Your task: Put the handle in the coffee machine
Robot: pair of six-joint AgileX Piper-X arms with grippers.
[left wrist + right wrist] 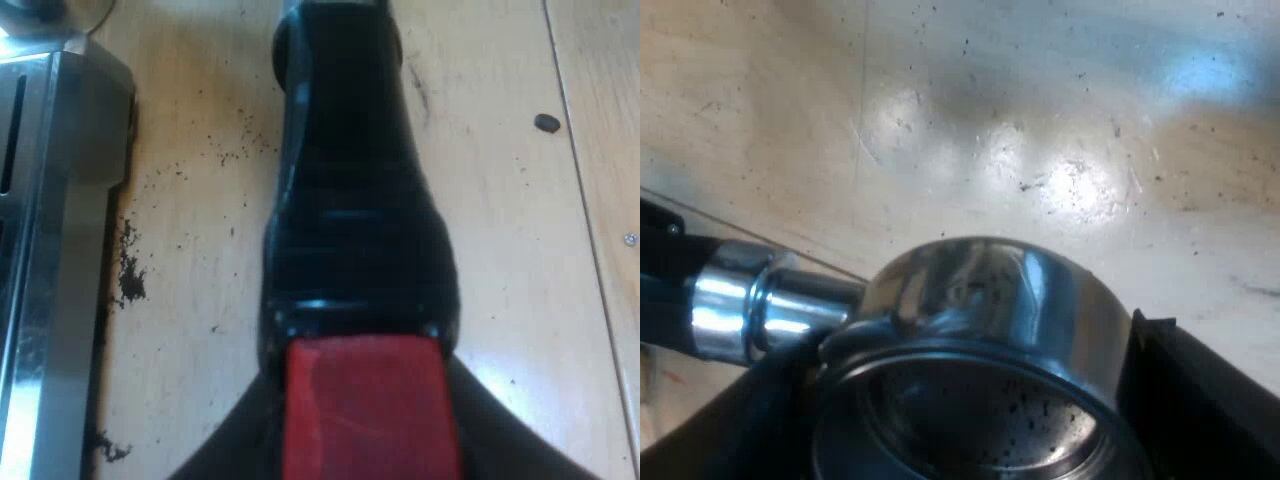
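The left gripper [365, 405] clamps the red end [368, 410] of the holder's dark handle [350, 200], its black fingers [225, 458] closed narrowly against either side of the red block, as the handle runs away from the camera above a pale wooden table [500, 250]. Just beside the handle stands the brushed-steel edge of the espresso machine [60, 250], with spilled coffee grounds [130, 280] scattered along its foot and a small dark bean-like lump [546, 122] lying apart on the wood. At the other end, the right gripper [970, 400] holds the holder [970, 300] by its round steel bowl, fingers [1205, 400] set wide and pressed to opposite sides of the rim; dark specks of coffee dot the inside of the bowl, and a bright metal collar joins the bowl to the handle [670, 280]. The holder is loose, clear of the machine's front, over the glossy table [1040, 110].
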